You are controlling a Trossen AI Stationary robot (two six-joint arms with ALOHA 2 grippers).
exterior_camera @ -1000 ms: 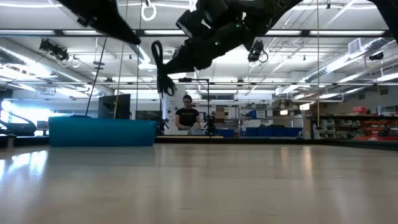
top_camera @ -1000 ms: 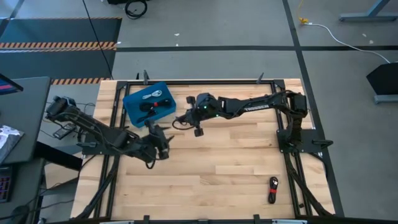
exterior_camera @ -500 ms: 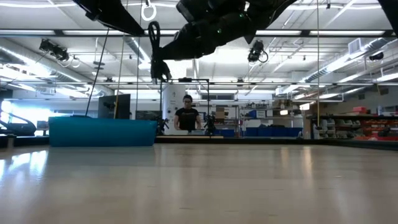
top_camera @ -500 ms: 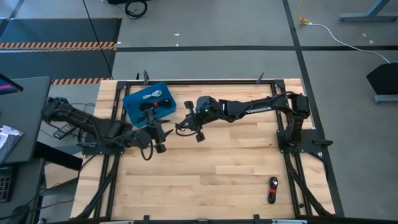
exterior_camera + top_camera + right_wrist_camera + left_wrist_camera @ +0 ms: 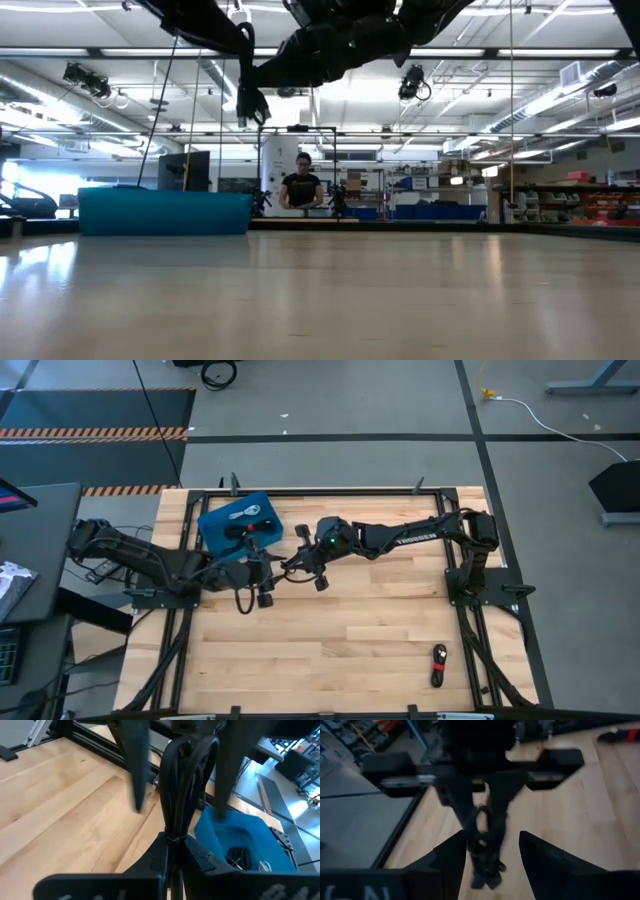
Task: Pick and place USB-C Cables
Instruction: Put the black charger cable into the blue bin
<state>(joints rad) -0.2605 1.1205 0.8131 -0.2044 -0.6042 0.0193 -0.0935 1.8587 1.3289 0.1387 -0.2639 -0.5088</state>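
The right gripper (image 5: pixel 172 851) pinched a black coiled cable (image 5: pixel 184 785) at its tied waist, above the desk (image 5: pixel 340 630) near the blue bin (image 5: pixel 215 530). The left gripper (image 5: pixel 490 851), fingers spread, straddled it. The cable looked light and floppy; the tied waist seemed the best place to grip it.

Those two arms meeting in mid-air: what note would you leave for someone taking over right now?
Right gripper: shut on a black coiled cable, held above the table beside the blue bin.
Left gripper: open, its fingers on either side of that cable, not yet closed.
Done: two cables, a whitish one and a black one, lie in the bin.
Left: this cable, then the black-and-red cable near the table's front right corner.
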